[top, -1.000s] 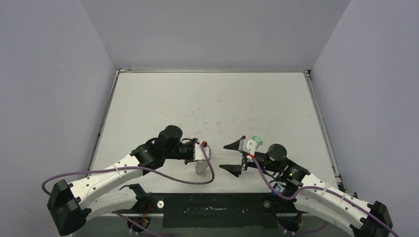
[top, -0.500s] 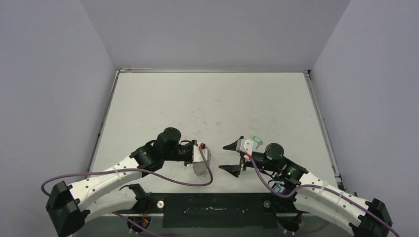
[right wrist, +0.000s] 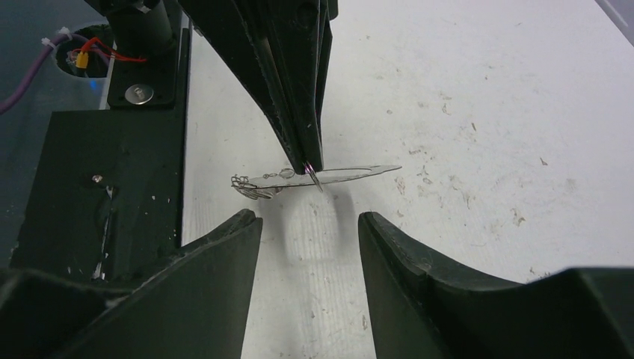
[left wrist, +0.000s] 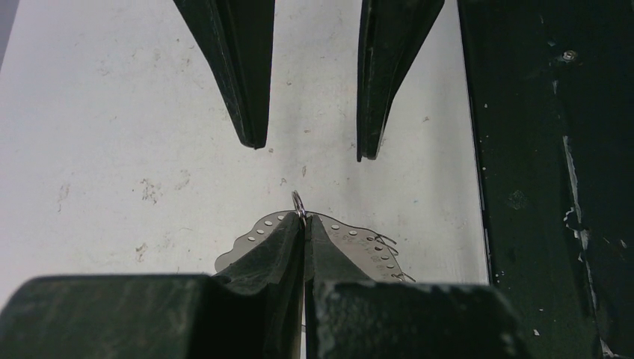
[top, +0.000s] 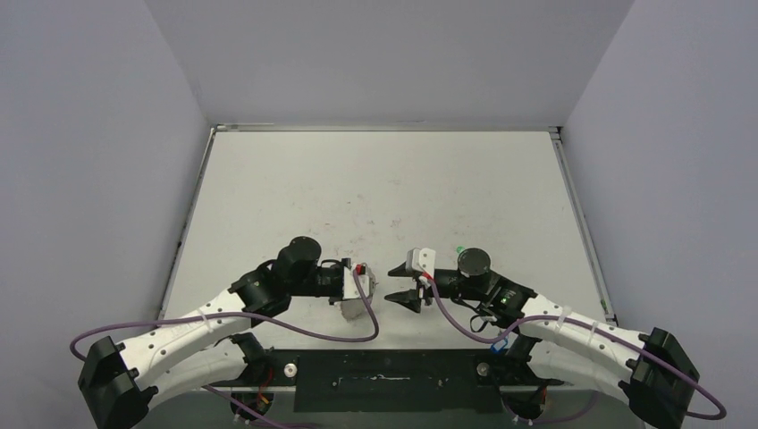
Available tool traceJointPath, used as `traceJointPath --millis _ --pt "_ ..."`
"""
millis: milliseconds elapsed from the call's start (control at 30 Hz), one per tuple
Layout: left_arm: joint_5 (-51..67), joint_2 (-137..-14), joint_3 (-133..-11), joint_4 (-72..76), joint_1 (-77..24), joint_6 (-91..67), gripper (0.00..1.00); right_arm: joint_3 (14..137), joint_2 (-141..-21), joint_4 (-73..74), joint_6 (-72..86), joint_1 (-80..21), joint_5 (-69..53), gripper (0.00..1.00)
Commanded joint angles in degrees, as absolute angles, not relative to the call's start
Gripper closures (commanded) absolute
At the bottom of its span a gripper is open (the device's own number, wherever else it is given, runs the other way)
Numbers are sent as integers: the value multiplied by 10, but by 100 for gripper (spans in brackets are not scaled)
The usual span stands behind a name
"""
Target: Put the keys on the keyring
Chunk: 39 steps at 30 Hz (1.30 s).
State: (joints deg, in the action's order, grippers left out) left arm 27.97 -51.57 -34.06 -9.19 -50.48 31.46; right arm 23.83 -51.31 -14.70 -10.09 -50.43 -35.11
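My left gripper [left wrist: 305, 218] is shut on the keyring [left wrist: 359, 243], a thin pale-grey piece with small dots along its rim. A small metal loop [left wrist: 298, 202] sticks up between the fingertips. The right wrist view shows the keyring [right wrist: 351, 173] edge-on, held well above the table. My right gripper [right wrist: 309, 217] is open and empty, facing the left gripper [top: 368, 284] tip to tip across a small gap. A green key [top: 459, 249] lies on the table just behind the right wrist. A blue key shows at the table's near edge, by the right arm.
A black mounting plate [top: 384, 380] [left wrist: 546, 149] runs along the table's near edge, right beside both grippers. Purple cables [top: 295, 326] loop from both arms. Grey walls close in the table at the left, back and right.
The right arm has swung left towards the left gripper, and its jaws have narrowed. The left gripper has shifted slightly left and nearer, still holding the keyring.
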Motion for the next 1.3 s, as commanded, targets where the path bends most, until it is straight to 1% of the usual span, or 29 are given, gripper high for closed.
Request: traceJointPath --millis 0,167,367,533,700,967,1000,1067,1100,1267 --pt "305 -502 -344 -64 -505 306 100 278 -541 -203 -116 -517 -368 52" --pt "313 -501 -346 -64 -506 302 100 292 -568 -203 -130 -525 -363 59" --pt "317 -501 -350 -68 -506 302 100 303 -585 -201 -141 -532 -363 70" --pt "318 -501 -352 -70 -506 301 100 306 -595 -191 -153 -535 -362 73" --pt "321 -501 -352 -71 -507 300 100 313 -601 -185 -163 -537 -372 83" --pt "319 -497 -350 -69 -506 298 100 324 -611 -164 -178 -538 -379 82" --pt "319 -497 -351 -69 -507 298 100 326 -612 -161 -180 -539 -381 85" --pt "318 -496 -349 -69 -506 298 100 331 -615 -146 -187 -539 -380 98" --pt "317 -495 -350 -69 -506 298 100 333 -615 -139 -189 -539 -378 100" --pt "303 -485 -344 -66 -506 298 100 334 -608 -132 -185 -539 -369 100"
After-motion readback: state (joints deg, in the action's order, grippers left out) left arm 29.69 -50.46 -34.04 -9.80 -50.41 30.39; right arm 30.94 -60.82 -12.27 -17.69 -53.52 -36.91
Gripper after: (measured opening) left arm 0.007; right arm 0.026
